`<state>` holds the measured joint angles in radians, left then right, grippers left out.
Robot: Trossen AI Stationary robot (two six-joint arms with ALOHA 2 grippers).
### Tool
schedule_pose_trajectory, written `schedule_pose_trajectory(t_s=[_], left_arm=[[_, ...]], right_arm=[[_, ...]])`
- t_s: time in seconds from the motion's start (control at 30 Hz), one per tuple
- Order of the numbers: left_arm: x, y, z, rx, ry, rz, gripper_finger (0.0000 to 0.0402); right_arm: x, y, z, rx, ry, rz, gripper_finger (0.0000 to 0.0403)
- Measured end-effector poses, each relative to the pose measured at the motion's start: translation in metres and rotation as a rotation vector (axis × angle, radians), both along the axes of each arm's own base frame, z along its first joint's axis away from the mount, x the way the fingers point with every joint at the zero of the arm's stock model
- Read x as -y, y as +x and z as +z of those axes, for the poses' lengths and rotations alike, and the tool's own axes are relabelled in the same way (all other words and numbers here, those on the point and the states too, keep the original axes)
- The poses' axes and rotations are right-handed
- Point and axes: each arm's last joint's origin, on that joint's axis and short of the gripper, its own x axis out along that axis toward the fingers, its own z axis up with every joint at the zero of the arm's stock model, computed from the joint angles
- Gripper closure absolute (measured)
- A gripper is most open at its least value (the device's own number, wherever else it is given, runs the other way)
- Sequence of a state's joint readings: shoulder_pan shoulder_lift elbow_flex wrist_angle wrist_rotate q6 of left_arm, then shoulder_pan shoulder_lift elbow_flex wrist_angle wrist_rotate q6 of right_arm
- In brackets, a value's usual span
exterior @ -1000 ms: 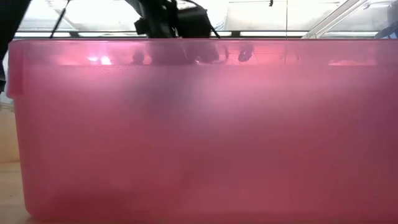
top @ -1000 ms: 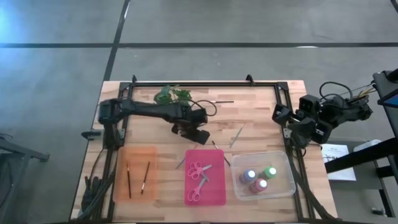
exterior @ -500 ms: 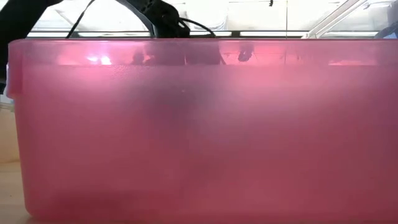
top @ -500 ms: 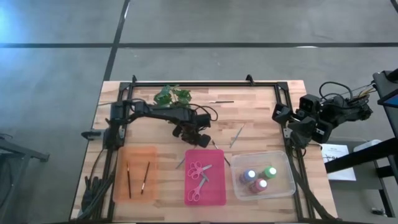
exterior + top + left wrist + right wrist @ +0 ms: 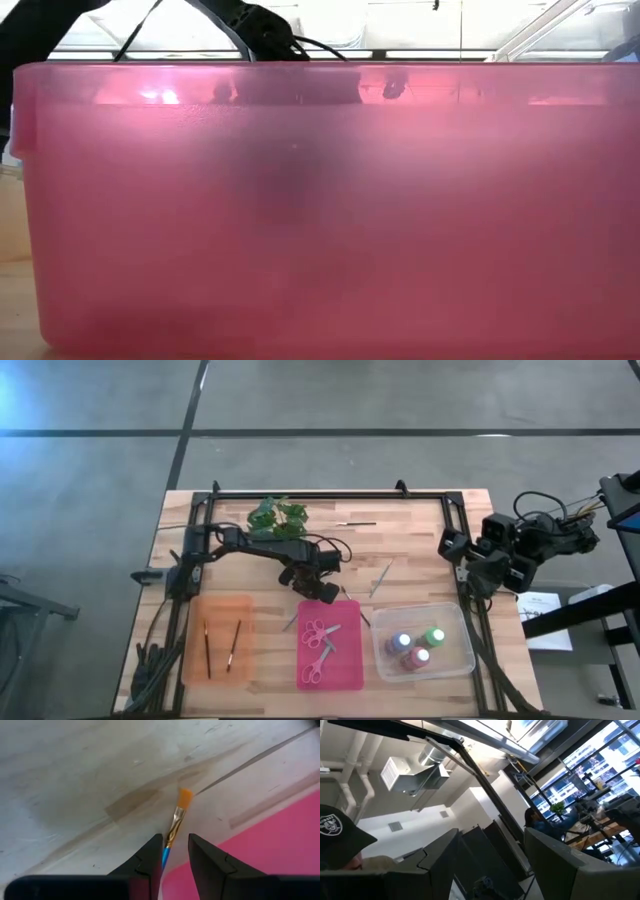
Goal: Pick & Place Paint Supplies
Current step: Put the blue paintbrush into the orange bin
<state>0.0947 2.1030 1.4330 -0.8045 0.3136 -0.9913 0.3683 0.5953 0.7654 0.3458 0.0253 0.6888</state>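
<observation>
My left gripper hangs over the table just beyond the far edge of the pink tray, fingers pointing down and a little apart. In the left wrist view it straddles a brush with a blue handle, gold ferrule and orange bristles, lying on the wood beside the pink tray. Two pink-handled scissors lie in that tray. Paint bottles stand in a clear container. Two brushes rest in the orange tray. My right gripper waits open at the table's right edge. My left gripper comes from above with its fingers on either side of the brush's blue handle. The handle runs close along one finger, and I cannot tell whether it touches. The brush lies flat on the table.
Loose brushes lie on the wood: one near the far edge, one right of centre, one left of the pink tray. A leafy plant sits at the far side. The pink tray's wall fills the low view.
My left gripper has moved a little toward the near edge and the right, and down toward the table by the pink tray's far edge. In the low view it has sunk behind the tray's rim. Nothing else has shifted.
</observation>
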Motion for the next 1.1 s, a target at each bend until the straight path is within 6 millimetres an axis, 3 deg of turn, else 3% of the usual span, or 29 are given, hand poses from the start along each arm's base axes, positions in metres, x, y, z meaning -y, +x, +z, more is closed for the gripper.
schedule_pose_trajectory(t_s=[0.3,0.5,0.67,0.93,1.1], left_arm=[[0.006,0.001,-0.011,-0.043,0.023,-0.006,0.0305],[0.006,0.0,-0.012,-0.061,0.069,-0.007,0.0384],[0.006,-0.001,-0.01,-0.054,0.076,-0.02,0.0393],[0.001,-0.012,0.012,-0.072,0.213,-0.029,0.0399],[0.002,-0.022,0.038,-0.065,0.209,-0.054,0.04]], right_arm=[[0.0,0.0,0.0,0.0,0.001,0.009,0.0184],[0.0,0.0,0.0,0.0,0.001,0.013,0.0184],[0.0,0.0,0.0,0.0,0.0,0.013,0.0184],[0.0,0.0,0.0,0.003,-0.008,0.008,0.0184],[-0.001,0.0,0.0,0.005,-0.017,0.016,0.0184]])
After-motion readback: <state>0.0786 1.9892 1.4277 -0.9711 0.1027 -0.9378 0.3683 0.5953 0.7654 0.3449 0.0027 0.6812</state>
